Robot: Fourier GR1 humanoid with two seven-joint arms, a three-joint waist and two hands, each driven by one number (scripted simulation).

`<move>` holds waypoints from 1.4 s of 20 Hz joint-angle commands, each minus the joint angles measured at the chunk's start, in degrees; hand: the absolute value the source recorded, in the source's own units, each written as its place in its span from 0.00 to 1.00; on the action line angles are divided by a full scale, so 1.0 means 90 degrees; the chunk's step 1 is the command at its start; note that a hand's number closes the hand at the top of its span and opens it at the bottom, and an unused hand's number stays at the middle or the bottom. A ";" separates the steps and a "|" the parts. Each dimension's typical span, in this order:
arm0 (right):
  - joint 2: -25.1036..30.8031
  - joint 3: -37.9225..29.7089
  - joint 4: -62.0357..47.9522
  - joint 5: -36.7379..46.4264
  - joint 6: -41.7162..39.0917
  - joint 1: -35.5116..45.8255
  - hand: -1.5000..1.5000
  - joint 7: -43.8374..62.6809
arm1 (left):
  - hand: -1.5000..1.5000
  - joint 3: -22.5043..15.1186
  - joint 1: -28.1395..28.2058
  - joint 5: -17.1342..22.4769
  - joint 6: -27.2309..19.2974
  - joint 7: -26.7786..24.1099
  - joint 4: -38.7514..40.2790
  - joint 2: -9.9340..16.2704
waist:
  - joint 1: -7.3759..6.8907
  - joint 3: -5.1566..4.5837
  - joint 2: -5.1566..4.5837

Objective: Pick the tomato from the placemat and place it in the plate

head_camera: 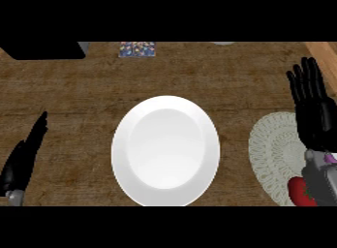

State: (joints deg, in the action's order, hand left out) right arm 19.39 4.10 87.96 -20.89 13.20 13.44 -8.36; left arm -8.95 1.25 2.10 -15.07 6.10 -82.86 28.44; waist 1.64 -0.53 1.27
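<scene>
Tomato (298, 191) at the placemat's (271, 145) near edge, under the right forearm.

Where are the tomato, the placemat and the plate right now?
tomato (297, 190), head view, on its red side showing beside the right forearm.
placemat (271, 155), head view, on its bare woven left part.
plate (129, 145), head view, on its left rim.

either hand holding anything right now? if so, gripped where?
Nothing held. Right hand is open, fingers straight, above the placemat; the tomato lies by its wrist. Left hand is open too.
</scene>
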 commanded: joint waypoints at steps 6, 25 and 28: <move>0.1215 0.0625 0.1033 -0.1726 -0.3703 -0.1008 1.00 0.0611 | 0.50 0.0065 -0.0132 0.0532 -0.0240 0.0233 -0.0185 -0.0910 | -0.0013 0.0071 -0.0064; 0.3053 -0.0116 -0.0938 0.2629 -0.3646 -0.2647 0.00 -0.5175 | 0.50 -0.0139 -0.0493 0.0578 -0.0192 0.0647 -0.0062 -0.1364 | -0.0115 0.0068 -0.0141; 0.3267 -0.0180 -0.0918 0.3228 -0.2959 -0.2451 0.00 -0.4994 | 0.50 -0.0194 -0.0563 0.0489 -0.0185 0.0629 0.0076 -0.1434 | -0.0145 0.0063 -0.0148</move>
State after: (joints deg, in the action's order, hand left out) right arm 46.28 2.55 81.11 0.23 -16.51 -9.82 -48.63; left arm -10.67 -1.67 6.65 -17.31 10.92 -83.87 16.07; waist 0.59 0.10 0.03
